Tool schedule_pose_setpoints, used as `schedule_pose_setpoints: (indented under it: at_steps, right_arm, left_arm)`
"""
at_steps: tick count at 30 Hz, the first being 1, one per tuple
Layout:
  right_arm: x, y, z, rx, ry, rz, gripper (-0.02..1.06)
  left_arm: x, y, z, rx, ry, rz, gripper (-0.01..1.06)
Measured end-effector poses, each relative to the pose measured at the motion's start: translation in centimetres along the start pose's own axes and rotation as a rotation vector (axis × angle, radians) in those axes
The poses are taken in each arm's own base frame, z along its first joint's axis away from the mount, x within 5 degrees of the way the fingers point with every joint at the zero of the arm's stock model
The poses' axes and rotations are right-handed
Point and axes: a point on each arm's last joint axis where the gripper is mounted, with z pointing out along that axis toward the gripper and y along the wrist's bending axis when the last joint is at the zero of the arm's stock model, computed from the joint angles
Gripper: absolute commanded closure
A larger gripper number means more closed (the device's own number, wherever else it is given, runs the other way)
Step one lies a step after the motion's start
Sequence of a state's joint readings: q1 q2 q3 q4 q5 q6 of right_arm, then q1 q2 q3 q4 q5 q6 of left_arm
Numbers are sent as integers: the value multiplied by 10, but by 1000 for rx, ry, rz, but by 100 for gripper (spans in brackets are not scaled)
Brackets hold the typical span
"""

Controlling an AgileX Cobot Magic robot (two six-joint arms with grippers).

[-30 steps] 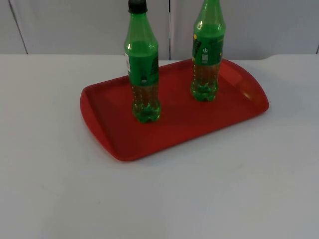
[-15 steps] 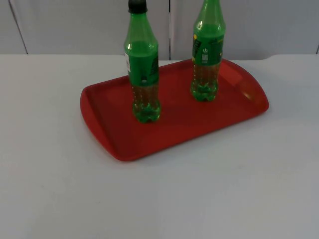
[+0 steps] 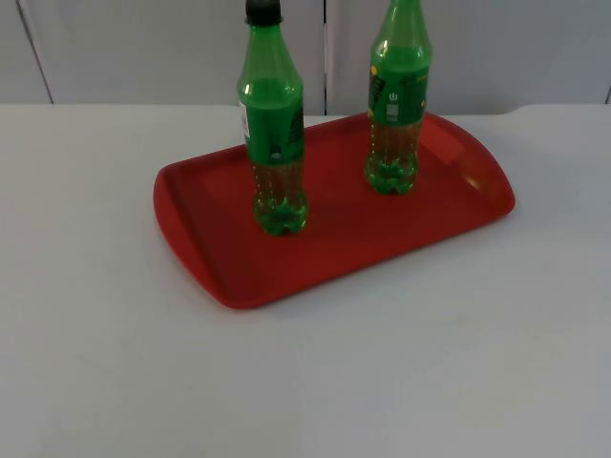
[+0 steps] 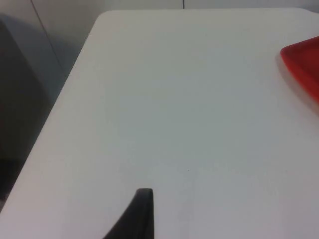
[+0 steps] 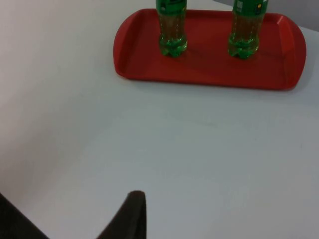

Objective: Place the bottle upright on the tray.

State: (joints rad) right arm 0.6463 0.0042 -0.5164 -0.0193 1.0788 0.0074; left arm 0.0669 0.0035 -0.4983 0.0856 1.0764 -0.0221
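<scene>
Two green clear-plastic bottles stand upright on the red oblong plastic tray (image 3: 220, 248), apart from each other and both well inside its raised rim. The bottle with the black cap (image 3: 273, 134) stands toward the tray's middle, nearer my left arm's side; the other green bottle (image 3: 396, 105) stands toward the far end on my right arm's side, its cap cut off from the top view. Each holds a little liquid low down, so I judge them light and easy to tip. The tray lies slantwise on the white worktop (image 3: 305, 382), near the grey partition wall (image 3: 143, 48).

To my eye the placing looks done.

My left gripper (image 4: 137, 214) hangs over bare worktop beside the tray's edge, and my right gripper (image 5: 130, 214) hangs over the worktop well back from the tray, looking at both bottles. Each wrist view shows a single black fingertip, and I cannot tell whether my left gripper is released or clenched, but my right gripper is open. Both arms wait.

The risks from here are my own doing. If I swing an arm across the tray at neck height, I could clip a tall bottle and tip it, and one falling could knock the other. A nudge against the tray's rim could slide it and rock both bottles. I would keep clear or move high and slow.
</scene>
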Motion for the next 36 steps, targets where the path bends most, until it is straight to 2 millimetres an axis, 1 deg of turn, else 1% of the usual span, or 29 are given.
schedule_pose_setpoints:
  at_steps: [33,36]
  right_arm:
    - [0,0,0,0,0,0,-1]
    - [0,0,0,26,0,13,-1]
  left_arm:
    - [0,0,0,-3,0,2,0]
    - [0,0,0,-3,0,2,0]
